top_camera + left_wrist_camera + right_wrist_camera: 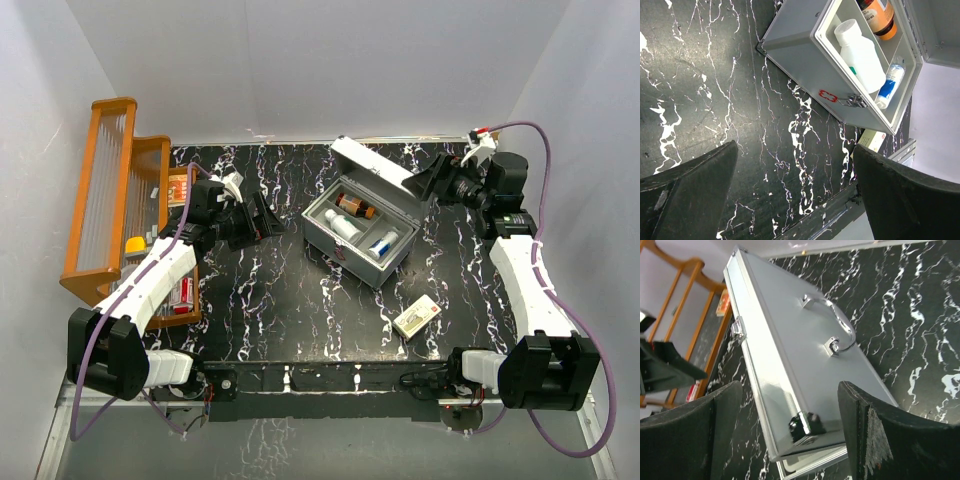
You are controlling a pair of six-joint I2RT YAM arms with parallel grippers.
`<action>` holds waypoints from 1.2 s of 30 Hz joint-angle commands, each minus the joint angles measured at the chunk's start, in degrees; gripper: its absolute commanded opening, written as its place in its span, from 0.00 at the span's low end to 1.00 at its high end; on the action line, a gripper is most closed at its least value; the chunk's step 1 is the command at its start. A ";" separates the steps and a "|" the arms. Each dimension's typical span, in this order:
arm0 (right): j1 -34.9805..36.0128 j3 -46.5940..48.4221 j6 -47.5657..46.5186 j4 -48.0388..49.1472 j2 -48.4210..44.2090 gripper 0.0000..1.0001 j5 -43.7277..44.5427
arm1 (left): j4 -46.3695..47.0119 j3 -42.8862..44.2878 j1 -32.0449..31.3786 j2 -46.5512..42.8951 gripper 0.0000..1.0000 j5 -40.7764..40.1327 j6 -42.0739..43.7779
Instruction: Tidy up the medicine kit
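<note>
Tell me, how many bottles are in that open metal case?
3: an amber bottle and a white bottle next to each other, and a small blue-and-white bottle in the narrower compartment beside them. More could be hidden underneath.

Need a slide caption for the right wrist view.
Open right gripper faces the medicine kit's lid, curved handle toward the camera.
</note>
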 commanded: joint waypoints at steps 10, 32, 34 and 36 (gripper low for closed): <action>4.43 -3.03 -6.04 -7.29 -7.49 0.76 -10.02 | 3.49 1.02 0.10 -0.05 0.99 0.48 -2.61; 8.31 0.14 -0.27 -10.64 14.64 0.68 9.82 | 28.36 -14.44 -0.29 -2.79 0.96 7.12 -19.40; 8.64 -3.86 1.51 -8.38 11.67 0.67 8.58 | 31.17 -15.95 -0.25 -2.64 0.96 7.90 -20.28; 9.05 -6.69 3.28 -6.62 9.45 0.66 7.80 | 33.84 -16.28 -0.36 -1.55 0.95 10.41 -20.55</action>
